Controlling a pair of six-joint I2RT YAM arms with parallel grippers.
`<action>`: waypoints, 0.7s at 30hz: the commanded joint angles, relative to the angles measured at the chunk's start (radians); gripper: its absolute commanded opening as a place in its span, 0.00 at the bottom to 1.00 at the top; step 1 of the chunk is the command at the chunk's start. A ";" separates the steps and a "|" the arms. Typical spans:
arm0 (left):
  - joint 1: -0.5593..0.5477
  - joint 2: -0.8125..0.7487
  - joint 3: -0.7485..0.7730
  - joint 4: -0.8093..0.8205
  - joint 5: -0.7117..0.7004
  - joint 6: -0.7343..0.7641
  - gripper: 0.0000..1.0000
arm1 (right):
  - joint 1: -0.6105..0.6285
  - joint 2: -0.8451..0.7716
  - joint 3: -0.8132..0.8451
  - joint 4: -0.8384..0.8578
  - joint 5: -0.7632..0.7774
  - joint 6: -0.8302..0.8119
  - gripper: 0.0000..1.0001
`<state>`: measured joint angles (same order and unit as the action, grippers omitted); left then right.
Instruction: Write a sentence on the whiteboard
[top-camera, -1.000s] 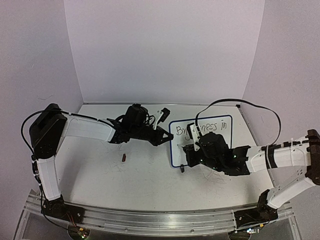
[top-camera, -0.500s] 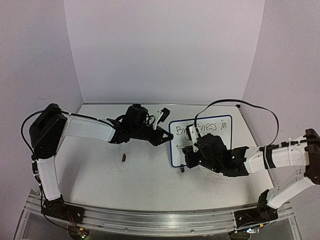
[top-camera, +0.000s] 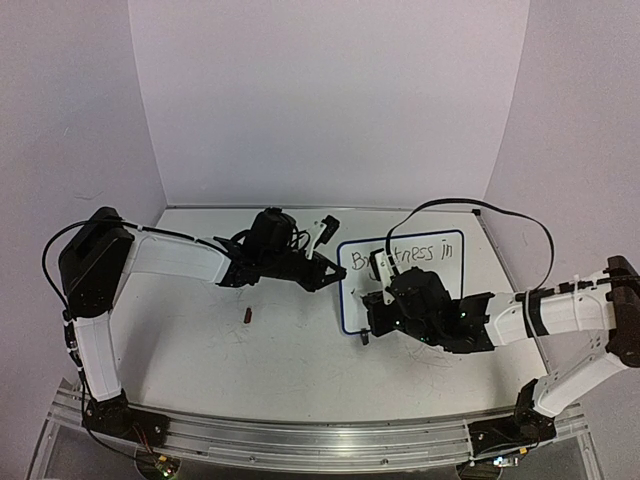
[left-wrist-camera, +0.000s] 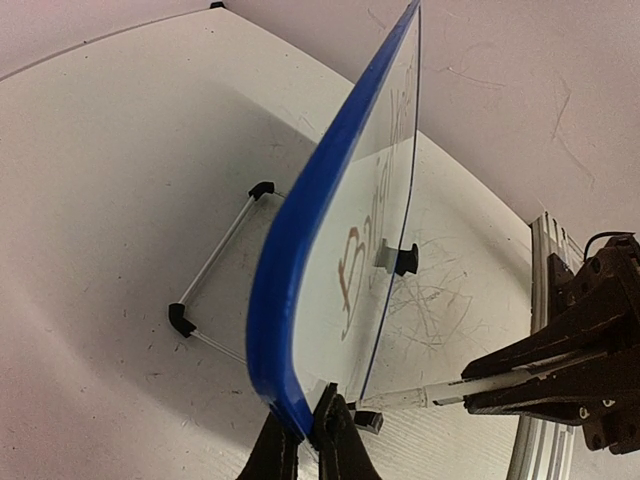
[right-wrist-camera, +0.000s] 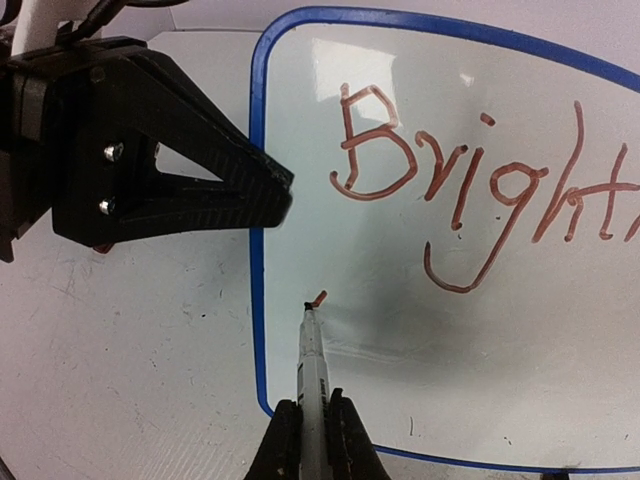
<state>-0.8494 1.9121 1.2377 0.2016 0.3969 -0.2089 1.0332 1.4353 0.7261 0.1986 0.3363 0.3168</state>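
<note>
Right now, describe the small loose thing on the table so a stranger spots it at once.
Find the white table, then the blue-framed whiteboard. Left of it, nearer than the left arm, lies a small dark reddish piece. It alone lies loose, touching nothing.

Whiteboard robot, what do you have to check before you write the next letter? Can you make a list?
1. Whiteboard held steady: ok, the left gripper is shut on its blue frame.
2. Marker gripped: ok, the right gripper is shut on it.
3. Tip on the board: ok, it sits under the "B", beside a tiny stroke.
4. Room for a second line: ok, bare white below the sentence.
5. Ink enough: cannot tell.
</note>
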 joint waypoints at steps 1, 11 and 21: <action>0.004 -0.004 -0.022 -0.137 -0.117 0.069 0.00 | -0.006 0.021 0.032 0.019 0.042 0.013 0.00; 0.004 -0.005 -0.024 -0.136 -0.118 0.069 0.00 | -0.006 0.010 0.027 0.019 0.044 0.014 0.00; 0.004 -0.005 -0.024 -0.137 -0.119 0.071 0.00 | -0.005 0.013 0.025 0.019 0.045 0.018 0.00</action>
<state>-0.8494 1.9118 1.2377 0.2011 0.3958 -0.2089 1.0332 1.4361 0.7261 0.1986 0.3367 0.3202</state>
